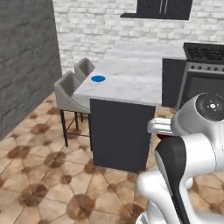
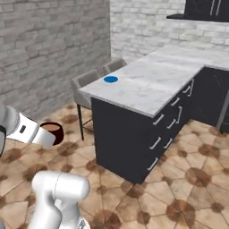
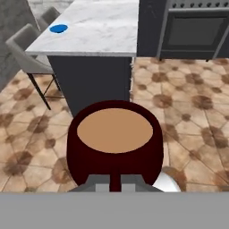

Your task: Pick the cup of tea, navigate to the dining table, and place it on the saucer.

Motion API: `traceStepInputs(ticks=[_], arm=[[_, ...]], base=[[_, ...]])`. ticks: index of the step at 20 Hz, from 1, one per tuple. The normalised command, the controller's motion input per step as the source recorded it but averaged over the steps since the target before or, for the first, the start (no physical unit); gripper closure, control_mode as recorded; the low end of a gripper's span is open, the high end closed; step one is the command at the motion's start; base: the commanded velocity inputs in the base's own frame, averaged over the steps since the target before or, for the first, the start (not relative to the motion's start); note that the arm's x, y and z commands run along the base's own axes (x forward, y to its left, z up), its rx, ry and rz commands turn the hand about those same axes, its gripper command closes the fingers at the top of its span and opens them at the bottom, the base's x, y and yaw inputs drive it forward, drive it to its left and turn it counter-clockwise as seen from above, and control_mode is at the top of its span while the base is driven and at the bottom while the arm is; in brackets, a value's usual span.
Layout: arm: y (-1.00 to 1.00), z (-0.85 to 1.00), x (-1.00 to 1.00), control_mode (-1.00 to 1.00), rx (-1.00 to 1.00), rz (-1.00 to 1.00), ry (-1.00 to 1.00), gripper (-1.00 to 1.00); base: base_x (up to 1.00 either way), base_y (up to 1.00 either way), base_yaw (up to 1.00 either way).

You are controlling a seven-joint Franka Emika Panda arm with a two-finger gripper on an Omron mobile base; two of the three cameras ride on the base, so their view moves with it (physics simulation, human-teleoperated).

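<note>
Above the tiled floor (image 3: 188, 112), short of the table (image 1: 131, 83), the tool (image 3: 115, 185) is holding the cup of tea (image 3: 115, 145), its jaws clamped on the cup's handle side. Tan tea is filling the cup, which is sitting upright. On the near left part of the marble table, beside two grey stools (image 1: 70, 92), the blue saucer (image 1: 98, 79) is lying bare, well apart from the cup

Floor (image 1: 39, 183): brown and tan patterned tile. Left wall (image 1: 22, 65): grey brick; back wall (image 1: 96, 26): whitewashed brick. Two grey padded stools (image 1: 70, 94) on dark legs. Dark oven range (image 1: 203, 74) at right, dark wall cabinets (image 1: 164, 8) above. Lighting even.
</note>
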Motion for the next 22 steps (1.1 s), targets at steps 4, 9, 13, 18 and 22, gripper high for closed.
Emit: traceStepInputs(ticks=[4, 9, 13, 18, 22], arm=[[0.00, 0.00, 0.00, 1.00, 0.00, 0.00, 0.00, 1.00], [0.00, 0.00, 0.00, 1.00, 0.00, 0.00, 0.00, 1.00], [0.00, 0.00, 0.00, 1.00, 0.00, 0.00, 0.00, 1.00], [0.00, 0.00, 0.00, 1.00, 0.00, 0.00, 0.00, 1.00], [0.00, 0.00, 0.00, 1.00, 0.00, 0.00, 0.00, 1.00]], base=[[0.49, 0.70, -0.48], [0.48, 0.75, -0.49], [0.42, 0.80, -0.51], [0.38, 0.82, -0.50], [0.33, 0.84, -0.48]])
